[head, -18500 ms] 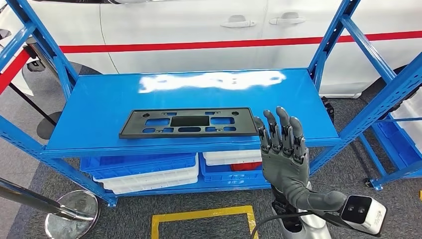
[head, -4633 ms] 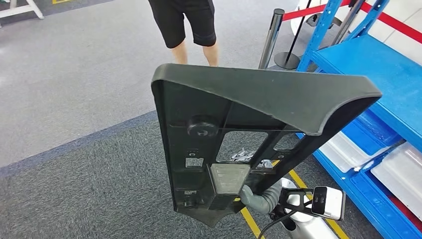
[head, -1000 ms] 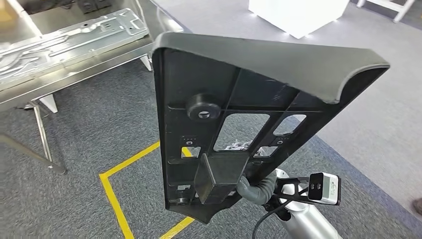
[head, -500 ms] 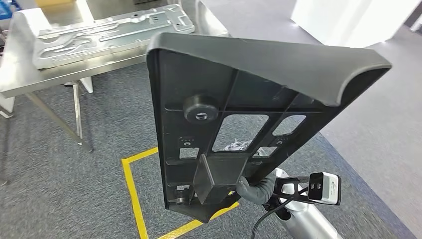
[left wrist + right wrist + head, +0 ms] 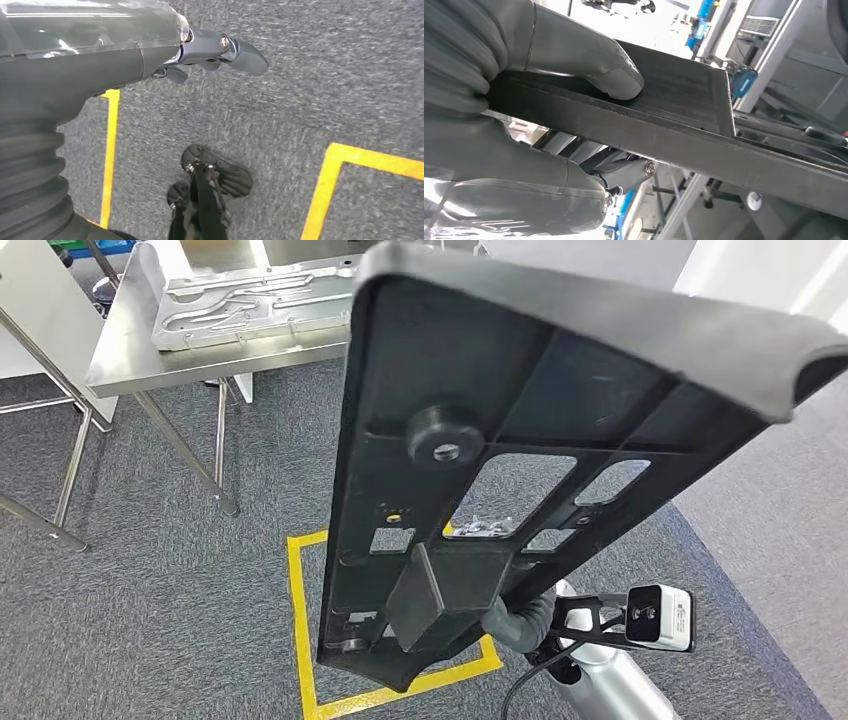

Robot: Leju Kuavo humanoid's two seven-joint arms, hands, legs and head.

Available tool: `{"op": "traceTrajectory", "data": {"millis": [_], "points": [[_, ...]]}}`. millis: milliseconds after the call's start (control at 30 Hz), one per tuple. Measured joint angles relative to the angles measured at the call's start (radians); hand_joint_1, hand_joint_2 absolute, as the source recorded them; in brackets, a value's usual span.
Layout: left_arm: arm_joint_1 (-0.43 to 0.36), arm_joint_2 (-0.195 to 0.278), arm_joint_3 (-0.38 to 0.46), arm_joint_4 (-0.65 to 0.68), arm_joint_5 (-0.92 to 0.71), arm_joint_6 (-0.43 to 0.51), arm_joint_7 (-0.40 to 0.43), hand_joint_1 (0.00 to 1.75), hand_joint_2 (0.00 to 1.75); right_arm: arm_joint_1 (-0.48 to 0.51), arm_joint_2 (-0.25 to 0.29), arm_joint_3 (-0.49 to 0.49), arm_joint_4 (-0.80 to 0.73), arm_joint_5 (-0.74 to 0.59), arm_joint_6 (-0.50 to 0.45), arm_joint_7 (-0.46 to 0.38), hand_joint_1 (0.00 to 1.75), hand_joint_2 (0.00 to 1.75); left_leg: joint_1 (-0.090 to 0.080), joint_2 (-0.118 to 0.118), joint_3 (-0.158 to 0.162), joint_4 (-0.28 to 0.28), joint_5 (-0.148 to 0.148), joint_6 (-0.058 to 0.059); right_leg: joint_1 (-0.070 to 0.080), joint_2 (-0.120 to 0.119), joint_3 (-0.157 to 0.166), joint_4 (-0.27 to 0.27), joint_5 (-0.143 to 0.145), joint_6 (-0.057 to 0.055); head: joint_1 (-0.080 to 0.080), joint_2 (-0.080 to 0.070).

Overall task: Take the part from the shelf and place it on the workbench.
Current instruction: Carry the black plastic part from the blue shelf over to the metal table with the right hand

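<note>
part (image 5: 560, 390): black plastic plate w/ cut-outs, upright, near cam, not yet on bench (image 5: 130, 350) far left.
right robot hand (image 5: 524, 100): pinching part's lower edge, thumb on face.
left robot hand (image 5: 220, 50): hangs, holds nothing; spread or curled, can't tell.
handling: prob. light, stiff, smooth; long lever above grip, may tilt. Better hold nr middle.

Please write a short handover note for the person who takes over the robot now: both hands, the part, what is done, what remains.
Right hand: grips the black part at its lower end, held raised in front of the head camera.
Left hand: holds nothing, hangs over the grey carpet.
Done: part is off the shelf, in hand.
Left: reach the steel workbench, ahead to the left, which carries a metal panel, and set the part down on it.
</note>
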Motion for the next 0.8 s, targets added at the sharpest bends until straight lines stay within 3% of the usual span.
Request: {"op": "traceTrajectory", "data": {"millis": [67, 167, 233, 267, 333, 367, 400, 433, 467, 500, 567, 600, 733, 800], "points": [[-0.001, 0.002, 0.0, 0.0, 0.002, -0.003, -0.009, 0.0, 1.75, -0.002, 0.003, 0.0, -0.005, -0.003, 0.004, -0.001, 1.75, 1.75, -0.006, 0.008, 0.056, -0.105, 0.034, 0.012, 0.003, -0.005, 0.005, 0.0, -0.004, 0.008, 0.0, 0.0], [-0.001, 0.004, 0.0, 0.0, 0.009, -0.004, -0.02, 0.0, 1.75, -0.006, 0.003, 0.0, -0.006, -0.011, 0.008, -0.003, 1.75, 1.75, -0.011, 0.005, 0.064, -0.123, 0.033, 0.031, 0.003, -0.006, 0.006, -0.002, -0.006, 0.025, 0.0, 0.0], [-0.001, 0.003, 0.001, 0.0, 0.012, -0.004, -0.025, 0.0, 1.75, -0.014, 0.003, 0.0, -0.004, -0.015, 0.013, -0.003, 1.75, 1.75, -0.008, 0.001, 0.072, -0.133, 0.035, 0.044, 0.002, 0.01, -0.001, 0.024, -0.025, 0.035, 0.0, 0.0], [-0.003, 0.003, 0.001, 0.0, 0.012, -0.004, -0.028, 0.0, 1.75, -0.017, 0.002, 0.0, -0.003, -0.017, 0.015, -0.003, 1.75, 1.75, -0.005, -0.001, 0.077, -0.138, 0.037, 0.049, 0.001, 0.023, -0.021, 0.068, -0.048, 0.038, 0.0, 0.0], [-0.007, 0.003, 0.0, 0.0, 0.012, -0.004, -0.032, 0.0, 1.75, -0.02, 0.002, 0.0, 0.001, -0.019, 0.018, -0.004, 1.75, 1.75, -0.007, -0.005, 0.08, -0.139, 0.034, 0.057, 0.0, 0.045, -0.093, 0.204, -0.108, 0.041, 0.0, 0.0], [-0.007, 0.003, 0.0, 0.0, 0.012, -0.004, -0.033, 0.0, 1.75, -0.02, 0.002, 0.0, 0.004, -0.02, 0.018, -0.004, 1.75, 1.75, -0.007, -0.008, 0.08, -0.138, 0.032, 0.058, 0.0, 0.048, -0.13, 0.266, -0.125, 0.042, 0.0, 0.0], [-0.007, 0.003, 0.0, 0.0, 0.012, -0.004, -0.035, 0.0, 1.75, -0.02, 0.002, 0.0, 0.006, -0.02, 0.017, -0.004, 1.75, 1.75, -0.008, -0.012, 0.082, -0.138, 0.029, 0.059, 0.0, 0.05, -0.152, 0.296, -0.123, 0.042, 0.0, 0.0], [-0.006, 0.003, 0.001, 0.0, 0.012, -0.004, -0.036, 0.0, 1.75, -0.02, 0.002, 0.0, 0.008, -0.021, 0.015, -0.004, 1.75, 1.75, -0.008, -0.017, 0.086, -0.137, 0.026, 0.058, 0.0, 0.05, -0.154, 0.285, -0.1, 0.041, 0.0, 0.0], [-0.006, 0.003, 0.001, 0.0, 0.012, -0.004, -0.037, 0.0, 1.75, -0.021, 0.002, 0.0, 0.009, -0.022, 0.014, -0.004, 1.75, 1.75, -0.008, -0.021, 0.091, -0.137, 0.023, 0.057, 0.0, 0.05, -0.135, 0.233, -0.06, 0.039, 0.0, 0.0], [-0.006, 0.003, 0.001, 0.0, 0.012, -0.005, -0.038, 0.0, 1.75, -0.022, 0.002, 0.0, 0.01, -0.023, 0.013, -0.004, 1.75, 1.75, -0.008, -0.025, 0.097, -0.136, 0.019, 0.054, 0.001, 0.052, -0.103, 0.157, -0.016, 0.035, 0.0, 0.0], [-0.007, 0.002, 0.0, 0.0, 0.012, -0.006, -0.04, 0.0, 1.75, -0.027, 0.002, 0.0, 0.01, -0.024, 0.012, -0.004, 1.75, 1.75, -0.012, -0.031, 0.101, -0.131, 0.01, 0.046, 0.004, 0.058, -0.049, 0.035, 0.03, 0.028, 0.0, 0.0], [-0.006, 0.002, 0.0, 0.0, 0.012, -0.007, -0.041, 0.0, 1.75, -0.029, 0.001, 0.0, 0.011, -0.024, 0.011, -0.004, 1.75, 1.75, -0.013, -0.033, 0.1, -0.13, 0.007, 0.041, 0.006, 0.06, -0.038, 0.009, 0.032, 0.024, 0.0, 0.0], [-0.006, 0.003, 0.001, 0.0, 0.011, -0.007, -0.044, 0.0, 1.75, -0.035, 0.001, 0.0, 0.011, -0.028, 0.005, -0.004, 1.75, 1.75, -0.011, -0.029, 0.1, -0.112, -0.012, 0.018, 0.003, 0.057, -0.022, -0.007, 0.023, 0.003, 0.0, 0.0], [-0.007, 0.004, 0.0, 0.0, 0.009, -0.009, -0.046, 0.0, 1.75, -0.038, 0.0, 0.0, 0.011, -0.031, 0.001, -0.004, 1.75, 1.75, -0.007, -0.019, 0.055, -0.018, -0.053, 0.008, 0.0, 0.051, -0.007, -0.013, 0.017, -0.006, 0.0, 0.0]]}}
